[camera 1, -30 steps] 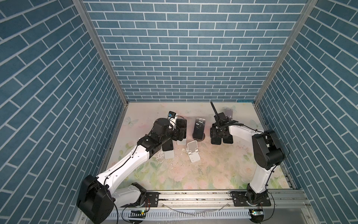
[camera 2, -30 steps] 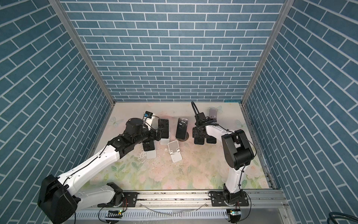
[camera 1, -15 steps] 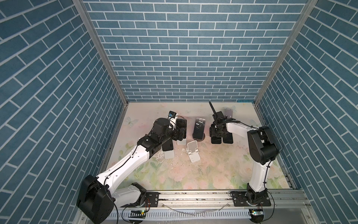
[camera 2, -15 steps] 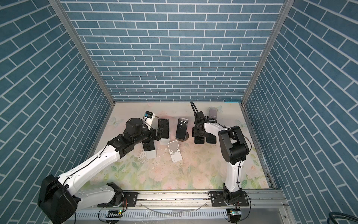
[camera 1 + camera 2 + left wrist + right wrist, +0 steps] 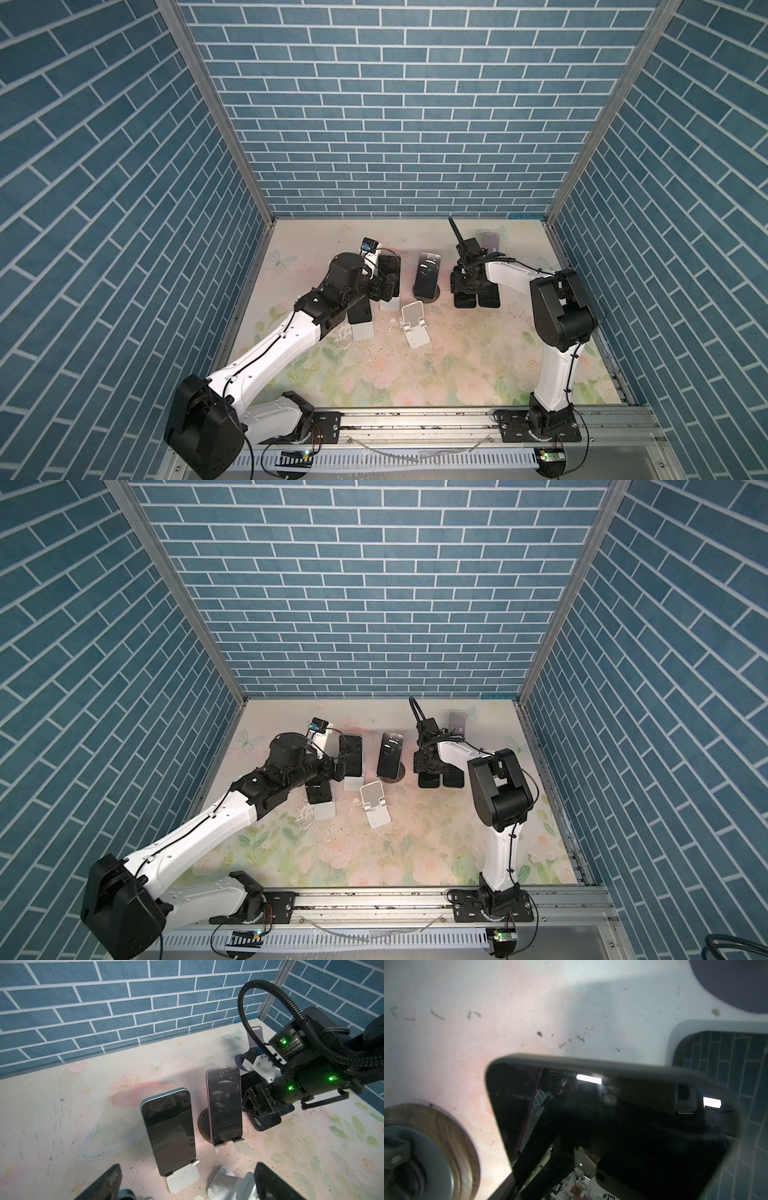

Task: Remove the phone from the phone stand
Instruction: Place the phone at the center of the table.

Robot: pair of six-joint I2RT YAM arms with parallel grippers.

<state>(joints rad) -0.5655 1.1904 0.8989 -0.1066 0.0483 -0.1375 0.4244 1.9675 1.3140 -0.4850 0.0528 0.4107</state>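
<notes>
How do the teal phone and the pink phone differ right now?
The teal phone has a blue-green rim, the pink phone a lilac one. The teal phone leans on a white stand, the pink phone on a round wooden base. Both lean back, screens dark.

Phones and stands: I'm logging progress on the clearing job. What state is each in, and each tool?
Teal phone, upright in white stand.
Purple phone, upright in round-based stand.
Half-hidden phone, propped in second white stand.
Black phone, under right tool, off stand, lying low.
Neighbouring phone, flat on table.
Folding white stand, empty.
Purple stand, empty.
Left tool, open.
Right tool, low over that phone, grip unclear.
</notes>
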